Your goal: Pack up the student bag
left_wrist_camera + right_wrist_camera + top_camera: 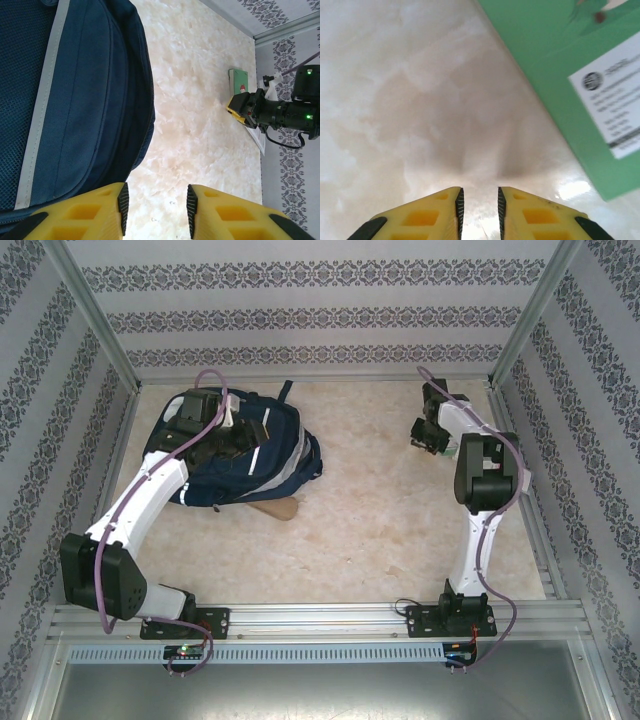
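The student bag [285, 455] lies flat at the back left of the table, navy blue with pale stripes. In the left wrist view the student bag [70, 100] takes up the left half, its grey stripe running down it. My left gripper [250, 432] hovers over the bag's top; its yellow fingers [100, 212] stand open with bare table between them, the left finger at the bag's edge. My right gripper [428, 435] is at the back right, low over the table. In its wrist view the right gripper [478, 205] is open by a narrow gap, holding nothing, just left of a green book [560, 75].
A tan wooden piece [277, 508] pokes out from under the bag's near edge. The green book [238, 81] lies by the right wall, next to the right gripper [245, 107]. Patterned walls and metal rails enclose the marbled table [380, 520].
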You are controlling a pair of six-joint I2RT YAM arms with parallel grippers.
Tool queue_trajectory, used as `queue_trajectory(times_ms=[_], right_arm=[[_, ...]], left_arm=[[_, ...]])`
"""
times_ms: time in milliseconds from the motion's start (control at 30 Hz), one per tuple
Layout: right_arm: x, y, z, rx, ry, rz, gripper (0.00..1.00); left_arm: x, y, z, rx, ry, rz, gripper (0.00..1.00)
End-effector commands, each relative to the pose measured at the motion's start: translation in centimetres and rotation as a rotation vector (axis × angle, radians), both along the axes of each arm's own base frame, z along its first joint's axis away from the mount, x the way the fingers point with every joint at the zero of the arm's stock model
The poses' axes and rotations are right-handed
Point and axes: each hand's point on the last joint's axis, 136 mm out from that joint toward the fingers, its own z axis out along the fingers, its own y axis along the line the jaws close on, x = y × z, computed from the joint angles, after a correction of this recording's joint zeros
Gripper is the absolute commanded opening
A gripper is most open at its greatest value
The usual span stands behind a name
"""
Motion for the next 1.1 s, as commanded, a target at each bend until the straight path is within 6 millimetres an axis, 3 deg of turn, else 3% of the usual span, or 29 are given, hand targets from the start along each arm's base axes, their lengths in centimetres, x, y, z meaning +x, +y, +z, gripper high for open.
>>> queue_trajectory(times_ms=[0,100,233,467,600,767,1067], right_arm=[[1.4,-3.4,4.2,-0.061,-0.107,-0.048,0.29],[2.5,-5.3,4.3,-0.058,-0.101,-0.082,0.29],[3.5,-6.7,2.5,-0.037,-0.038,-0.101,0.29],[3.5,-4.6,-1.0,0.057,0.059,-0.061,0.29],[2.4,-1.9,-1.4,0.11,0.085,-0.007,0.28],[0.0,3.1,-1.1,0.179,0.113,0.074,0.28],[-9.0,12.5,-2.1,0.242,0.192,0.223,0.27]], left_arm=[[-1.0,0.2,0.7,-0.016,-0.003,-0.005,0.4],[-1.3,0.2,0.7,-0.021,0.0,0.001,0.44],[-1.7,0.3,0.7,-0.018,0.008,0.013,0.45],[-2.2,0.2,0.3,-0.007,0.029,0.016,0.44],[-1.9,-0.3,0.2,-0.017,0.025,0.003,0.44],[-1.3,-1.5,-0.1,-0.032,0.027,-0.026,0.44],[-0.3,-3.7,-1.6,-0.034,0.05,-0.082,0.44]])
